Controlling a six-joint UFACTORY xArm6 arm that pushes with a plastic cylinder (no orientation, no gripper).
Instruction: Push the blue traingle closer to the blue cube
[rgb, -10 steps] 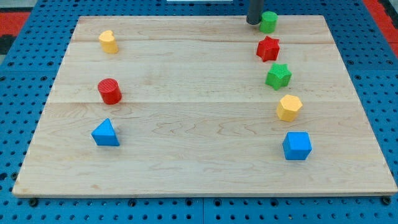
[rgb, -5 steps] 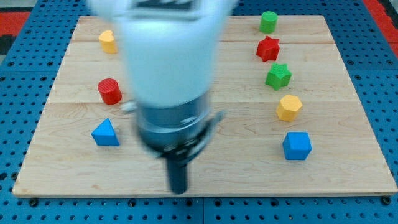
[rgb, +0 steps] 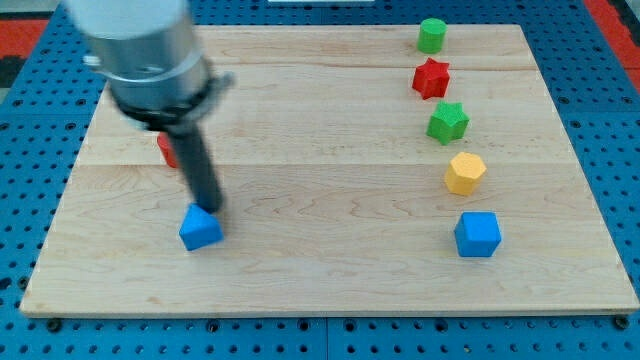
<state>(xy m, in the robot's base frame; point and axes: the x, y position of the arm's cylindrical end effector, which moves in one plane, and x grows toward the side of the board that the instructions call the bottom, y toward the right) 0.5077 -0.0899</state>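
Note:
The blue triangle (rgb: 200, 229) lies on the wooden board (rgb: 320, 190) at the lower left. The blue cube (rgb: 477, 234) sits far to the view's right at about the same height. My tip (rgb: 209, 209) is at the triangle's upper edge, touching it from above and slightly right. The rod rises up-left to the arm's large grey body, which covers the upper left of the board.
A red cylinder (rgb: 166, 150) shows partly behind the rod. On the right, top to bottom: a green cylinder (rgb: 431, 35), a red star (rgb: 431, 77), a green star (rgb: 447, 122), a yellow hexagon (rgb: 464, 172).
The arm swung from the bottom centre to the upper left. The blue triangle has shifted right and slightly down. The yellow block at the upper left is now hidden by the arm.

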